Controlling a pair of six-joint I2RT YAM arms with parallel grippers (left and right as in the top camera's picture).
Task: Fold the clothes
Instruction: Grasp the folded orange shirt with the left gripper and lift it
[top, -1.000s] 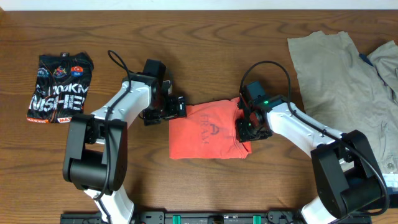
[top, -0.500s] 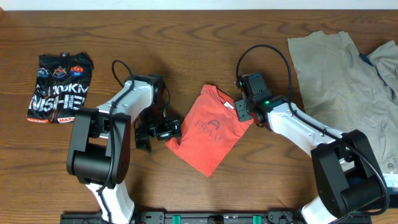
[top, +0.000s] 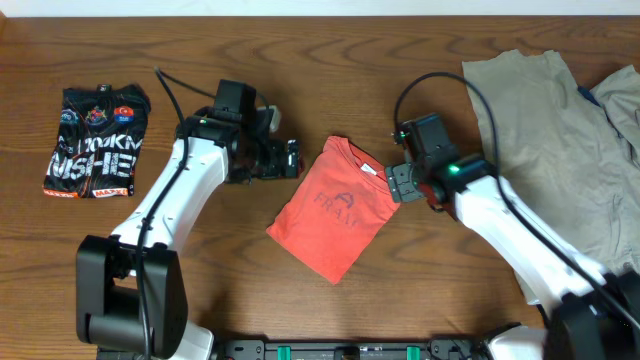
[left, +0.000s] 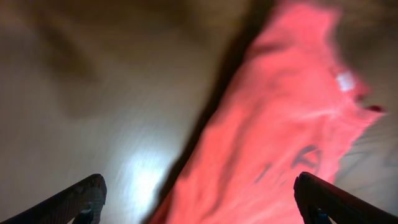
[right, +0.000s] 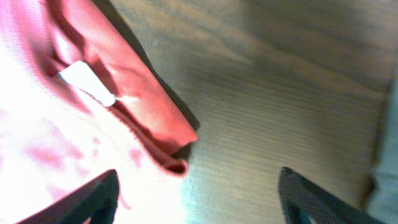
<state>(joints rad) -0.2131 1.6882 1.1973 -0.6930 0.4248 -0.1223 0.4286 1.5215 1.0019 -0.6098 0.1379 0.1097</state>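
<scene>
Coral-red folded cotton T-shirt is seen lying askew on the brown wooden worktop, between the two tools. The left tool is spread wide just beside its upper-left edge, holding nothing. The right tool is parted wide at the collar corner, also empty.

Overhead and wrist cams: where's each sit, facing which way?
Overhead: above table, looking straight down; left arm, right arm, red shirt, black printed shirt, khaki garments.
Left wrist: left arm, facing shirt and table; open jaws in bottom corners.
Right wrist: right arm, facing shirt's neck label; open jaws in bottom corners.
Shared: red shirt in all.
</scene>
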